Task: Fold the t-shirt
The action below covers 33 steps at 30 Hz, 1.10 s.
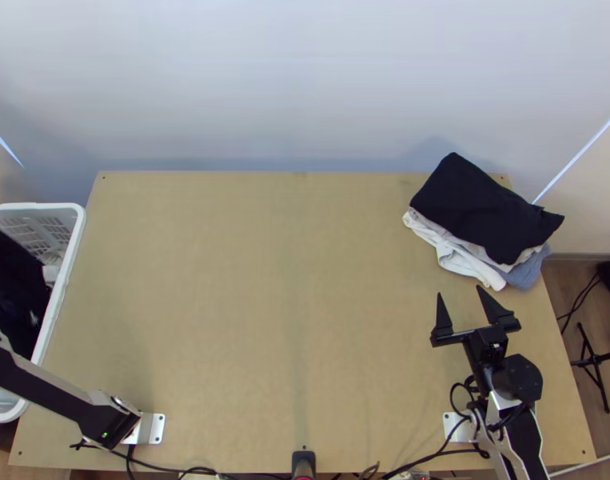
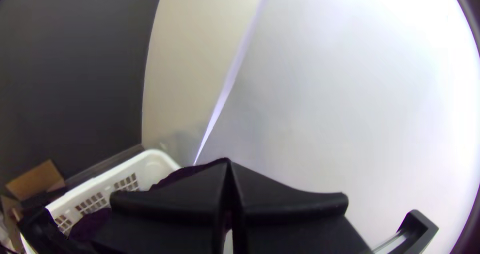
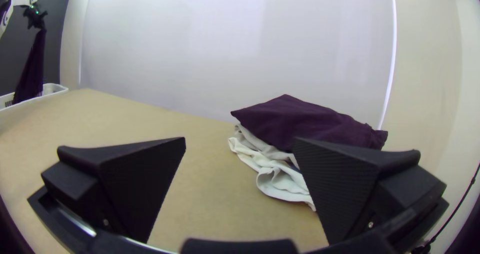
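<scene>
In the top view, my right gripper (image 1: 460, 291) stands open on the near side of a stack of clothes; in the right wrist view the right gripper (image 3: 240, 140) has nothing between its fingers. In the left wrist view, my left gripper (image 2: 229, 165) is closed, with dark cloth (image 2: 192, 172) behind its fingers. From the right wrist view, the left gripper (image 3: 38, 24) is raised over the basket, shut on the dark cloth (image 3: 32, 71), which hangs bunched down into it. Dark cloth (image 1: 13, 280) lies inside the basket in the top view.
A white laundry basket (image 1: 74, 240) stands at the table's left edge. At the back right, a folded dark garment (image 1: 480, 210) tops the stack, over white cloth (image 1: 456, 254) and blue-grey cloth (image 1: 528, 272). Bare wood of the table (image 1: 249, 296) lies between basket and stack.
</scene>
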Each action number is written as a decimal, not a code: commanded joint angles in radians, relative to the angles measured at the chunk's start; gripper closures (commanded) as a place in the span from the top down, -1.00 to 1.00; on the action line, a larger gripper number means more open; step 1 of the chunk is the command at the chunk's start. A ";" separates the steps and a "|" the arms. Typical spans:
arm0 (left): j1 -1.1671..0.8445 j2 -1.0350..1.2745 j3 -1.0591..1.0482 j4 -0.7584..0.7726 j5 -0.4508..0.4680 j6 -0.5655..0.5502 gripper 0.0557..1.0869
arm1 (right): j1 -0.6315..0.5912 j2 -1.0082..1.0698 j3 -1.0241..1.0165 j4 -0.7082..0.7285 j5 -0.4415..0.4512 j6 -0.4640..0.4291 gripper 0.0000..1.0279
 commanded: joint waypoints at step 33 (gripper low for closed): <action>-1.864 -0.807 -1.223 0.579 -0.721 0.065 -0.93 | -0.001 -0.001 0.000 0.000 0.000 -0.002 0.93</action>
